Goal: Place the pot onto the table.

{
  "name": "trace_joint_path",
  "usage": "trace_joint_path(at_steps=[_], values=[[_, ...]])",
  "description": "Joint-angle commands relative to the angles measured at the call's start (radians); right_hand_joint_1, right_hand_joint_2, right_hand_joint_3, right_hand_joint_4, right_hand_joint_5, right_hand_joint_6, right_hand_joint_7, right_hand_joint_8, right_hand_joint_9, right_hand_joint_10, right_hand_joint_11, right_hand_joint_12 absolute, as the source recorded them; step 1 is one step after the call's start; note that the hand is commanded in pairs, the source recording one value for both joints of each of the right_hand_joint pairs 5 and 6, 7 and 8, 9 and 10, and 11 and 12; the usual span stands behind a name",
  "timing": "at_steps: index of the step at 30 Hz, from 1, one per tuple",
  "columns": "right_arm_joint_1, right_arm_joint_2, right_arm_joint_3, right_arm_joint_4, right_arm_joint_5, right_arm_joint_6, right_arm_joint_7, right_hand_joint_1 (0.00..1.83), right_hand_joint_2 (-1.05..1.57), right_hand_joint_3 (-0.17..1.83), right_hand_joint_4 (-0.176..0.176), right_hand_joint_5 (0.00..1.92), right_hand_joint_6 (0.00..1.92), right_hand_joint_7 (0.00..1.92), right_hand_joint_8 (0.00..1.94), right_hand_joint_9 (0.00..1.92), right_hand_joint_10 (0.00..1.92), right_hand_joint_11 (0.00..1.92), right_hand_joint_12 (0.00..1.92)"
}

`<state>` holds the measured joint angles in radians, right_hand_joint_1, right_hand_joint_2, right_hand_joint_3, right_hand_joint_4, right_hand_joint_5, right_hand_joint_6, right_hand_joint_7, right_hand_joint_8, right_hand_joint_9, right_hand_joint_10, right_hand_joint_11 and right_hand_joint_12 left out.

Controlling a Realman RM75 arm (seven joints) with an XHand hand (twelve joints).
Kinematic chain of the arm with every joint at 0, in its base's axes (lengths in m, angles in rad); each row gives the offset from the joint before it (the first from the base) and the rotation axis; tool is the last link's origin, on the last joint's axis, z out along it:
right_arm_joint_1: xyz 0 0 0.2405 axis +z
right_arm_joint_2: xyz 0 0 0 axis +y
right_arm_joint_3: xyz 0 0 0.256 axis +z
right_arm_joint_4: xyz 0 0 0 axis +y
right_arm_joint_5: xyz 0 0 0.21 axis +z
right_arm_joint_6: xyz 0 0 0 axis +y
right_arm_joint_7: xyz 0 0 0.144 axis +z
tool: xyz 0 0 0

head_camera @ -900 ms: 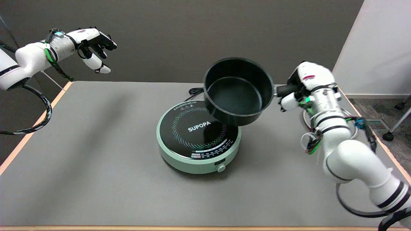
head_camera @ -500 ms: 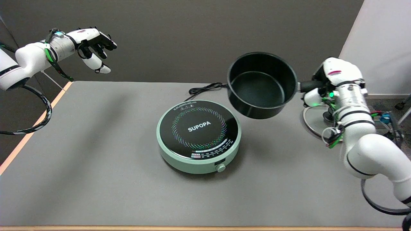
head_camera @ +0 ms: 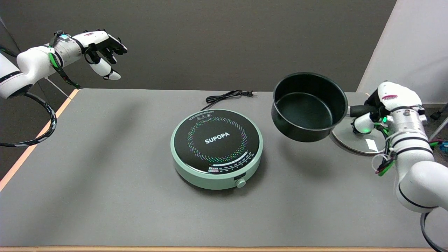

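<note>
A black pot with a dark handle hangs in the air above the grey table, to the right of the green induction cooker. Its shadow falls on the table below it. My right hand grips the pot's handle at the far right, fingers wrapped around it. The pot is empty and tilts slightly toward the camera.
A glass lid lies flat on the table at the right edge, partly behind the pot and my hand. The cooker's black cord coils behind it. The idle left hand hangs in the air at upper left.
My right hand has carried the pot from above the cooker to the right and lower, so it now hangs over bare table beside the lid.
</note>
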<state>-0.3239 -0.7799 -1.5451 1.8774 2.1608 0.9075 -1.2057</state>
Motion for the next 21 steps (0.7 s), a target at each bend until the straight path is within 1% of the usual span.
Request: trace_joint_path(at_steps=[1, 5, 13, 21], values=[[-0.121, -0.016, 0.072, -0.006, 0.038, 0.003, 0.031, 1.22, 0.24, 1.83, -0.131, 1.58, 1.58, 1.58, 1.58, 1.58, 1.58, 1.58, 1.58], [-0.1, -0.006, 0.049, -0.007, 0.06, -0.003, 0.028, 1.23, 0.23, 1.83, -0.131, 1.59, 1.59, 1.59, 1.59, 1.59, 1.59, 1.59, 1.59], [-0.05, 0.017, -0.064, -0.014, 0.096, 0.031, 0.03, 1.23, 0.2, 1.83, -0.132, 1.59, 1.59, 1.59, 1.59, 1.59, 1.59, 1.59, 1.59], [-0.055, 0.017, -0.101, -0.014, 0.098, 0.067, 0.031, 1.23, 0.21, 1.83, -0.132, 1.59, 1.59, 1.59, 1.59, 1.59, 1.59, 1.59, 1.59]])
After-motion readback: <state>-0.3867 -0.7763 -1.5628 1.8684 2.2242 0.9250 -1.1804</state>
